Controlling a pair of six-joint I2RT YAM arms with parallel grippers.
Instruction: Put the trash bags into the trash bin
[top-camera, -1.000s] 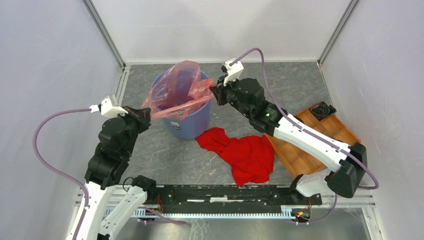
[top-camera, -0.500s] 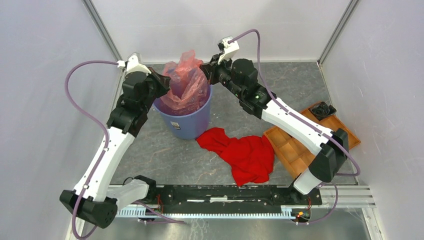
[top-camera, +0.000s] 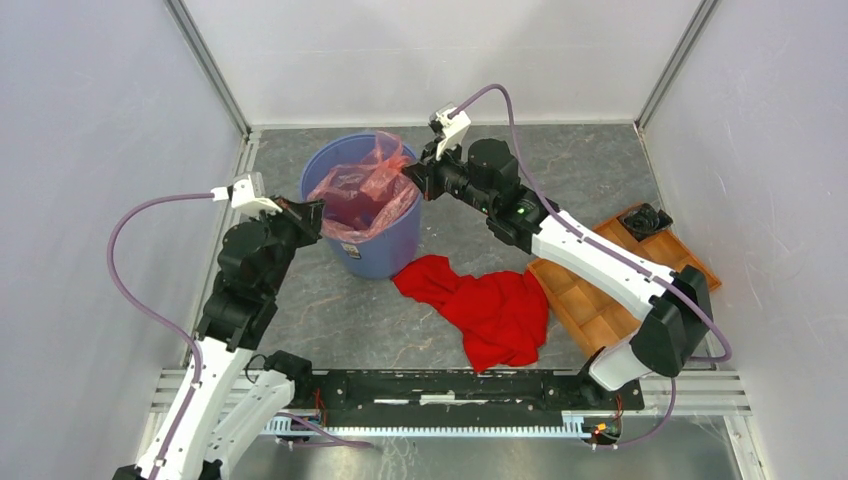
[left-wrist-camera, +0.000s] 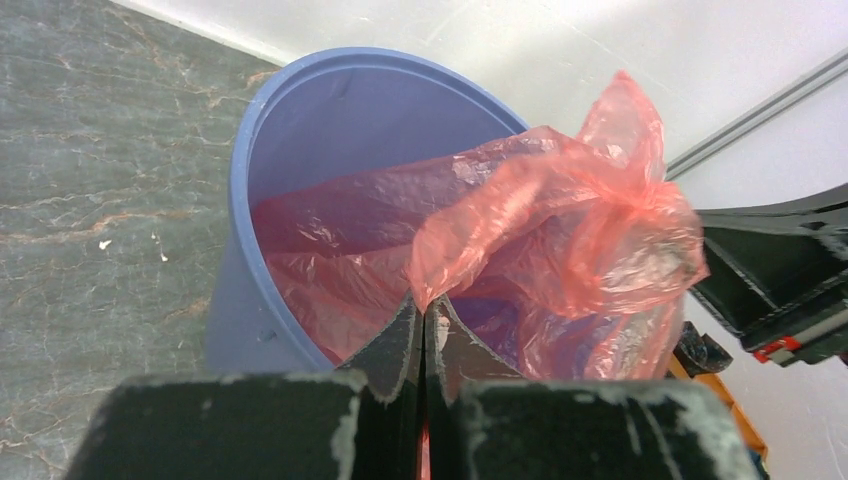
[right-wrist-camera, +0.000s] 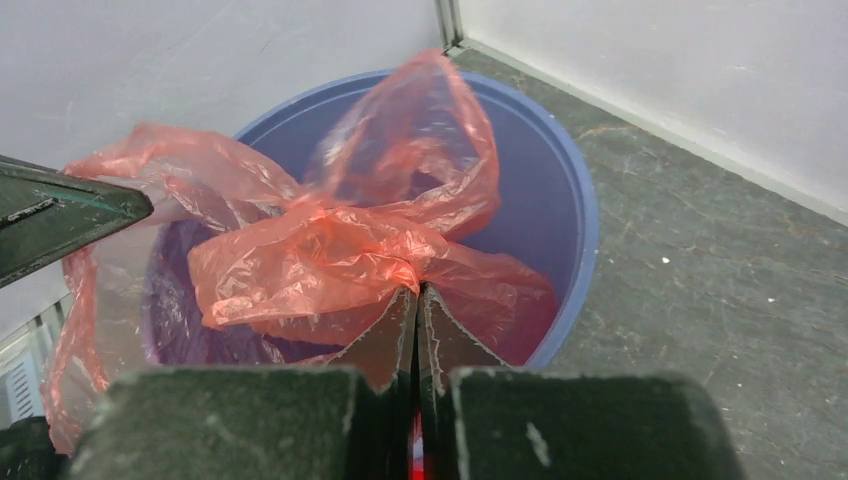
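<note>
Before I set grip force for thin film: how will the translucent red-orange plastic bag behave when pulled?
Probably floppy: the translucent red-orange plastic bag crumples and droops between the left gripper and right gripper. Likely very light, since small pinched folds lift it. Its glossy film may slip or tear against the round blue plastic bin.

From my station I count one trash bin (top-camera: 378, 258), one trash bag (top-camera: 350, 192), one red cloth (top-camera: 490, 305), one compartment tray (top-camera: 600, 312), one small black object (top-camera: 645, 218), and two end effectors: left end effector (top-camera: 316, 209), right end effector (top-camera: 409, 171).
</note>
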